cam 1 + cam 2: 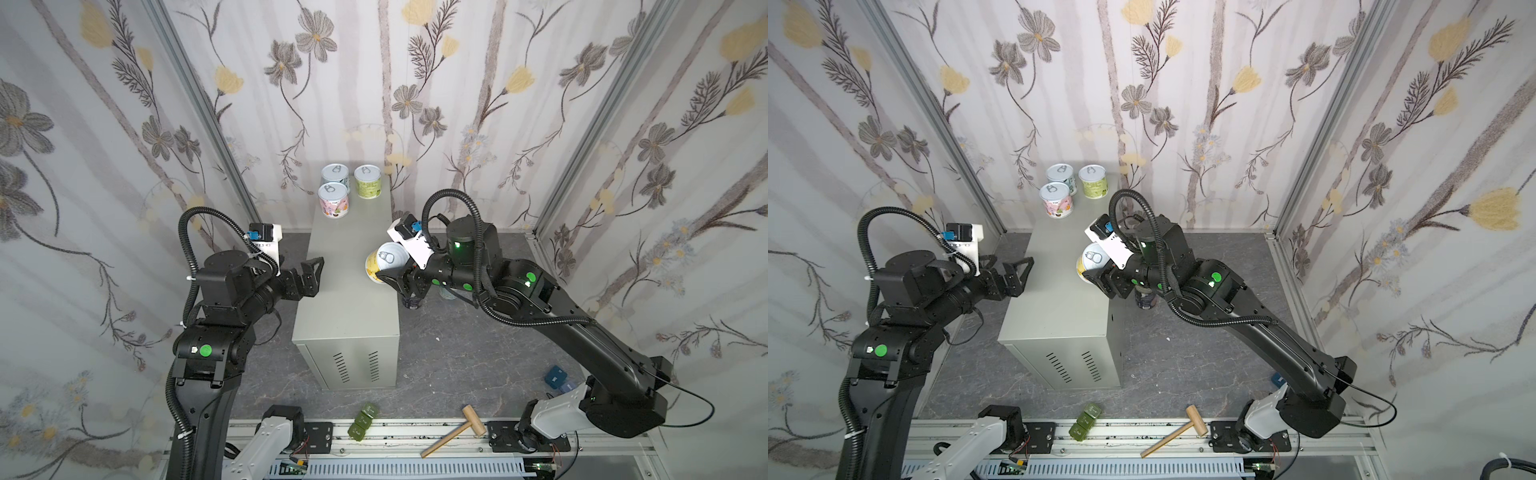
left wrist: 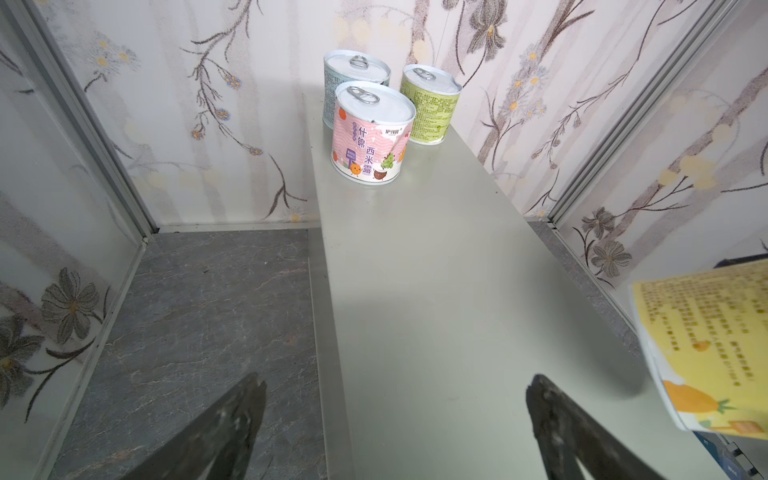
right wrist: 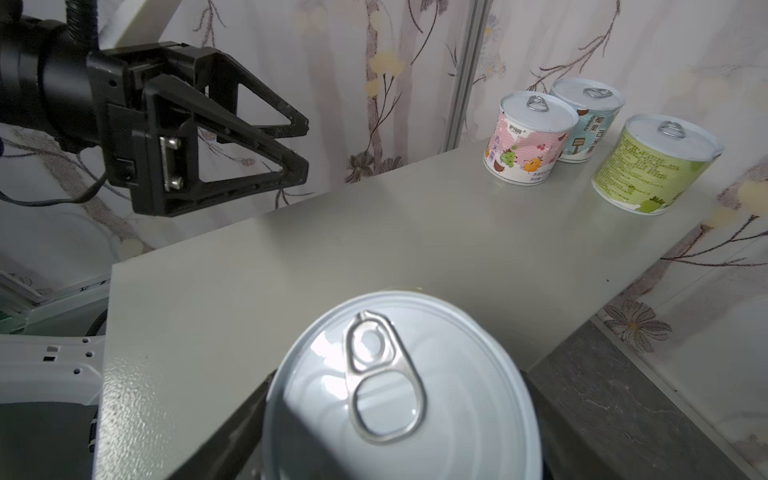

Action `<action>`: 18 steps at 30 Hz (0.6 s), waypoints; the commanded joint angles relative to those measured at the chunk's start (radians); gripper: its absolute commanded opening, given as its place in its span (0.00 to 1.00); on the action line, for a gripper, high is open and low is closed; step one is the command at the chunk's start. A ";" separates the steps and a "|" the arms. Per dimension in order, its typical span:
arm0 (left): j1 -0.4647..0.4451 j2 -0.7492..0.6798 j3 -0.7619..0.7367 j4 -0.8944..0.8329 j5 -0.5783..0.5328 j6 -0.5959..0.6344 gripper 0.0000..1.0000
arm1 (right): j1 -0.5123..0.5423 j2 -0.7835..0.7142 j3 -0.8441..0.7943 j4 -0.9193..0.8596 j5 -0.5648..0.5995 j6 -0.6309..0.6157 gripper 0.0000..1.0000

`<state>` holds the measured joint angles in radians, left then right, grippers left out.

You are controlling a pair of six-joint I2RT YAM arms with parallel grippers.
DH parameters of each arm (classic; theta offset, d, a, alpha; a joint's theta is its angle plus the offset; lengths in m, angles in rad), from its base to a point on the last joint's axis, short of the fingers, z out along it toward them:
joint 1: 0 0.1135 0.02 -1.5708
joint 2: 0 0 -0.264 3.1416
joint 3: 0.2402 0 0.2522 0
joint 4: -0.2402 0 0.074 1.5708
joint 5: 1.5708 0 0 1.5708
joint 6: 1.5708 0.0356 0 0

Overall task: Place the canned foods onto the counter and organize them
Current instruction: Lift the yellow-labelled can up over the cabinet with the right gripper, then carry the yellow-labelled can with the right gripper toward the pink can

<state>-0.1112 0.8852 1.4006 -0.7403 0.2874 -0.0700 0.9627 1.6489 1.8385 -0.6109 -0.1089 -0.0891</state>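
The counter (image 1: 349,299) (image 1: 1059,307) is a tall beige-grey box with vent slits. At its far end stand three cans: pink (image 1: 333,200) (image 2: 372,137), pale blue (image 1: 335,175) (image 2: 353,75) and green (image 1: 367,182) (image 2: 430,106). My right gripper (image 1: 382,272) (image 3: 395,419) is shut on a yellow can (image 1: 384,259) (image 1: 1092,264) (image 3: 399,395), tilted over the counter's right edge. My left gripper (image 1: 309,276) (image 2: 395,399) hangs open and empty at the counter's left edge. A dark navy can (image 1: 1145,299) stands on the floor under my right wrist.
A green three-part box and a wooden mallet (image 1: 453,430) lie at the front by the rail. A blue object (image 1: 555,376) sits on the dark marbled floor at the right. Flowered walls close in on three sides.
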 commanded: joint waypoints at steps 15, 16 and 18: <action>0.001 -0.004 -0.003 0.018 -0.019 0.012 1.00 | 0.038 0.224 0.243 -0.050 0.098 -0.013 0.79; 0.001 -0.005 -0.003 0.017 -0.020 0.012 1.00 | 0.039 0.232 0.251 -0.048 0.098 -0.012 0.79; 0.001 -0.005 -0.003 0.017 -0.022 0.013 1.00 | 0.039 0.240 0.258 -0.037 0.099 -0.011 0.79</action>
<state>-0.1112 0.8822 1.3926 -0.7403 0.2722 -0.0620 1.0000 1.8793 2.0800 -0.6853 -0.0277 -0.0944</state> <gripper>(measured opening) 0.997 0.795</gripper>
